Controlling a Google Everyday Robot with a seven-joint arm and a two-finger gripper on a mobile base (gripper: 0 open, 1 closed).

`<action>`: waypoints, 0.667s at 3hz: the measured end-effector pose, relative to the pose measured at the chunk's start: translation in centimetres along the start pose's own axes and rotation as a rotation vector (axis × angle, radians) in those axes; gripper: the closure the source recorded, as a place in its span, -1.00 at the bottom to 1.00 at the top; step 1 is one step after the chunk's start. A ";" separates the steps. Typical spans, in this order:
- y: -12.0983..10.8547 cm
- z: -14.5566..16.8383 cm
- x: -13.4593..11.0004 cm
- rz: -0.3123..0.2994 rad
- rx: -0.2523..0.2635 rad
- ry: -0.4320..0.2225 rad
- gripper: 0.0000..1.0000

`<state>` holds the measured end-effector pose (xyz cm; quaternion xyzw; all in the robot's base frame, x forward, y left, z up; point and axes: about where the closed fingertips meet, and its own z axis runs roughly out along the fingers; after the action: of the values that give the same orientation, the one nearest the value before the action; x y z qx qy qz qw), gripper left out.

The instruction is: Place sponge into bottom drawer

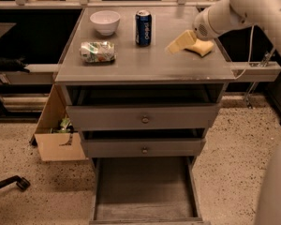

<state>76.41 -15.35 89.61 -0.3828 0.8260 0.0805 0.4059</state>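
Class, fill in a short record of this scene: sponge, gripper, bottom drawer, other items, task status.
sponge: lying on the cabinet top, near its right edge
gripper: over the cabinet top, between soda can and sponge
bottom drawer: pulled open, sponge not inside
other items: white bowl, foil packet on top
task status: not yet done

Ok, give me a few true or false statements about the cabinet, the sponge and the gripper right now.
1. The bottom drawer is pulled open. True.
2. The sponge lies inside that drawer. False: it lies on the cabinet top, near the right edge.
3. The gripper is over the cabinet top, right beside the sponge. True.
4. The soda can lies on its side. False: it stands upright.
5. The white bowl stands left of the can. True.
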 end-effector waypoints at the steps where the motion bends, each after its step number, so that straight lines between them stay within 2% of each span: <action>1: -2.4 3.2 0.4 0.095 -0.045 -0.026 -1.00; 2: -3.3 3.0 -0.4 0.096 -0.033 -0.051 -1.00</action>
<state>80.73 -16.09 88.55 -0.3473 0.8313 0.1232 0.4161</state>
